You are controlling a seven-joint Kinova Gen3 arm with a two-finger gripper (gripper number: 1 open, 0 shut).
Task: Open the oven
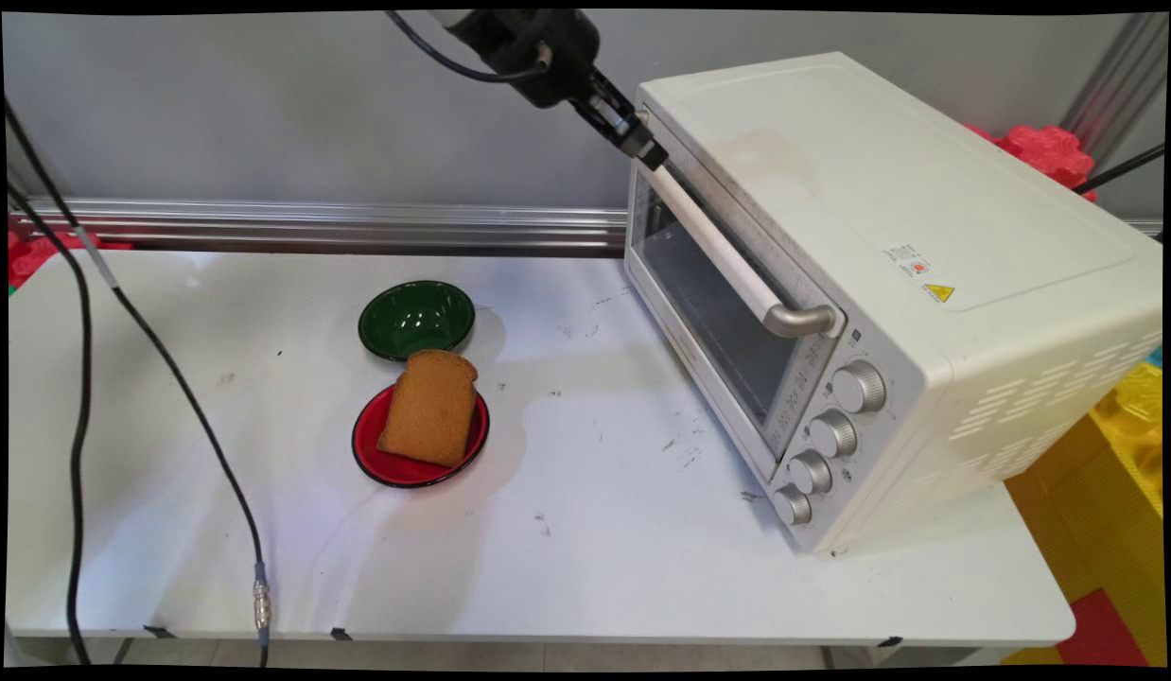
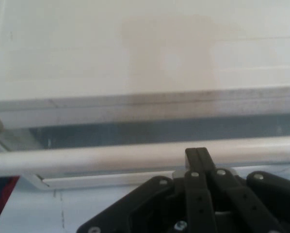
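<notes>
The black gripper [image 1: 648, 151] is hovering at the far end of the toaster oven's [image 1: 888, 284] white door handle [image 1: 727, 260], its two fingers [image 2: 197, 156] pressed together with nothing between them. The oven is sitting at the table's [image 1: 595, 549] right side, door closed, while a slice of toast [image 1: 430, 407] is lying on a red plate [image 1: 387, 463] beside a green bowl [image 1: 416, 320]
</notes>
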